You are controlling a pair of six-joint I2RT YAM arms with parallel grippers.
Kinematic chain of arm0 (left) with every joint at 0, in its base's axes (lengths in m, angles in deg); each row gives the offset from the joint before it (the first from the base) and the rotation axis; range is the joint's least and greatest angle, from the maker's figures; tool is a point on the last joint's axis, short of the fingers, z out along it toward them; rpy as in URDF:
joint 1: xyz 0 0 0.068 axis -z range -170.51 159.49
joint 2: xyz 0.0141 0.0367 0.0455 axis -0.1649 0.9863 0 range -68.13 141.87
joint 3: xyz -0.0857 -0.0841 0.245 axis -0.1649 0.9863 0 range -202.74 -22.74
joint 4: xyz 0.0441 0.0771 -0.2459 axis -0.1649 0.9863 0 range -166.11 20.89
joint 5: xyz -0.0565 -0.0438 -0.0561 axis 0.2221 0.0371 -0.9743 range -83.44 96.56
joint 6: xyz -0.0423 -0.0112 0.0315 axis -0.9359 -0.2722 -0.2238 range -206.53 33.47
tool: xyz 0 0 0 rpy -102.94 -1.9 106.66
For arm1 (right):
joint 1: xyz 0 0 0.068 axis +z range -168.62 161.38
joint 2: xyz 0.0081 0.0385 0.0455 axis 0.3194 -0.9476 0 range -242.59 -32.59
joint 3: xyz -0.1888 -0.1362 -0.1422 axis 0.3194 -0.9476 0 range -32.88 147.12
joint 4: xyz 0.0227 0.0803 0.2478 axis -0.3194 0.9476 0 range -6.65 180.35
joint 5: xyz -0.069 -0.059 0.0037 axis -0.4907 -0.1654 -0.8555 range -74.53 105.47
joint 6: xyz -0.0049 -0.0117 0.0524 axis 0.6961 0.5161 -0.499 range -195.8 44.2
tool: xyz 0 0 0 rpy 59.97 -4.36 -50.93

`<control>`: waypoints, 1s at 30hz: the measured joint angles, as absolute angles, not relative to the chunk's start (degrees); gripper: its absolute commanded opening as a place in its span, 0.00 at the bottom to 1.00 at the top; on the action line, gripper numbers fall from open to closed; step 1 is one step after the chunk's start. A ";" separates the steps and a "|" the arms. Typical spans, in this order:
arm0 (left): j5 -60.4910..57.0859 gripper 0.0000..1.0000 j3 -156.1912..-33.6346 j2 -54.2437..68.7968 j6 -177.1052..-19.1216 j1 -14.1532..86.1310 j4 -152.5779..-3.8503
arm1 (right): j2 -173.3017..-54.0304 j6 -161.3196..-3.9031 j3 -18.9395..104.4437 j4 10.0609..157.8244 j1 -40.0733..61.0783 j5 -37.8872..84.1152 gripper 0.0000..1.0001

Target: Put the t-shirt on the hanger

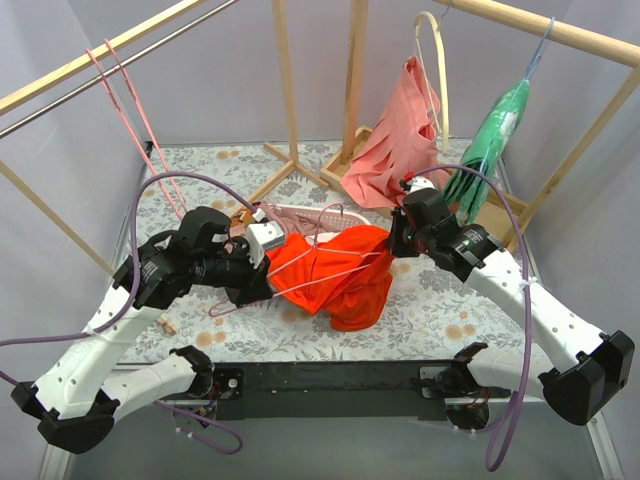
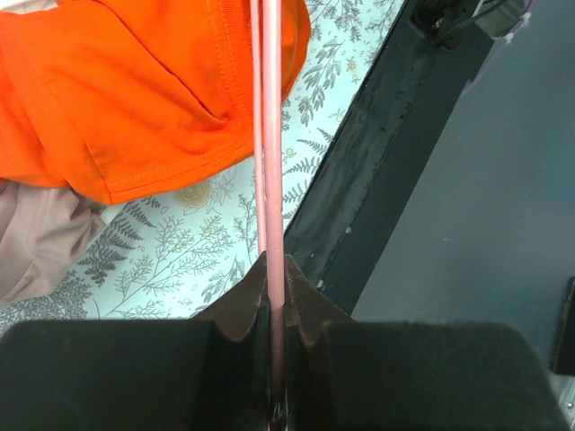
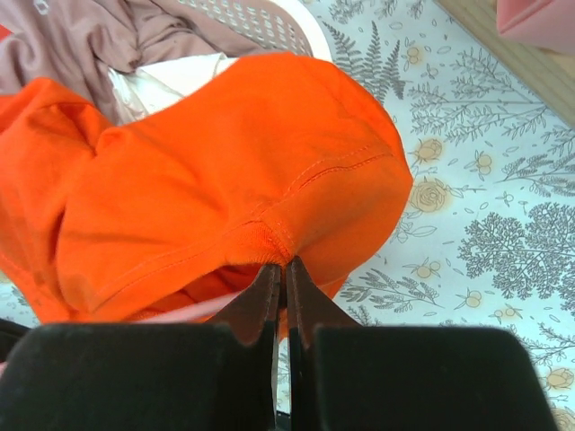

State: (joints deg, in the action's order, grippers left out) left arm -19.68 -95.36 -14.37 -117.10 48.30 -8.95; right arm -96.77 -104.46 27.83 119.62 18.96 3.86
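The left fingers [image 2: 241, 310] are pressed together on the hanger [image 2: 270, 135] — its pink wire runs straight up from between them and over the hem of the shirt [image 2: 135, 90]. The right fingers [image 3: 255, 303] pinch a seamed fold at the shirt's edge, closed tight on the cloth. From above, the shirt lies crumpled in the middle of the floral surface [image 1: 440, 310], between the two arms, with the wire crossing it from left to right. Just behind it sits a pale perforated basket [image 1: 318, 214], and mauve cloth [image 3: 135, 31] lies against the shirt. Further back, a salmon garment [image 1: 395, 140] and a green garment [image 1: 497, 135] hang from the wooden frame — spare pink hangers [image 1: 120, 105] hang at the left.
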 measured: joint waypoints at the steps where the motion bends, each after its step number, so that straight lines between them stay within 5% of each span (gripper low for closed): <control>1: -19.37 0.00 -95.10 -14.31 -116.95 48.30 -9.02 | -97.03 -104.22 28.70 120.06 18.96 4.07 0.01; 20: -15.99 0.00 -85.35 -19.22 -119.85 48.30 -29.59 | -107.24 -102.47 59.19 126.55 33.30 6.37 0.01; 27: -16.77 0.00 -80.52 -19.90 -123.02 48.49 -39.93 | -106.14 -102.47 61.27 126.79 36.20 5.01 0.01; 30: -16.75 0.00 -77.83 -19.77 -124.79 48.95 -44.39 | -103.59 -102.82 56.22 125.45 36.16 4.12 0.16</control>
State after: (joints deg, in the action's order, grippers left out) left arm -16.75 -77.83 -19.77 -124.79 48.95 -44.39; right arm -103.59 -102.82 56.22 125.45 36.16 4.12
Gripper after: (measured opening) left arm 0.031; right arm 0.068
